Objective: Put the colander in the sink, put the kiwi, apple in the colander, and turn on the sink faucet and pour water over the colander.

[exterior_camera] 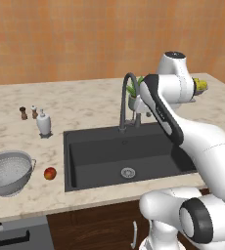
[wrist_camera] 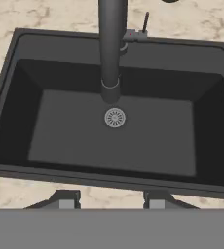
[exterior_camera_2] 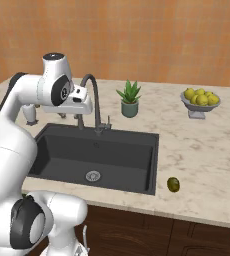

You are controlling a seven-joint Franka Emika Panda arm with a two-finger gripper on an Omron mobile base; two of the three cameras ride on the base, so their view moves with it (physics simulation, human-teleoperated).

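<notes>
- Pincer [wrist_camera: 108, 199] high over empty sink [wrist_camera: 16, 97], tips apart, holding nothing.
- Go left to colander [exterior_camera: 8, 172] on tabletop [exterior_camera: 85, 105].
- Grab rim firmly, lift straight, miss apple [exterior_camera: 50, 173].

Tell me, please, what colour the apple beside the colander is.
Red with an orange-yellow patch; the apple shows best in the left base view.
</notes>
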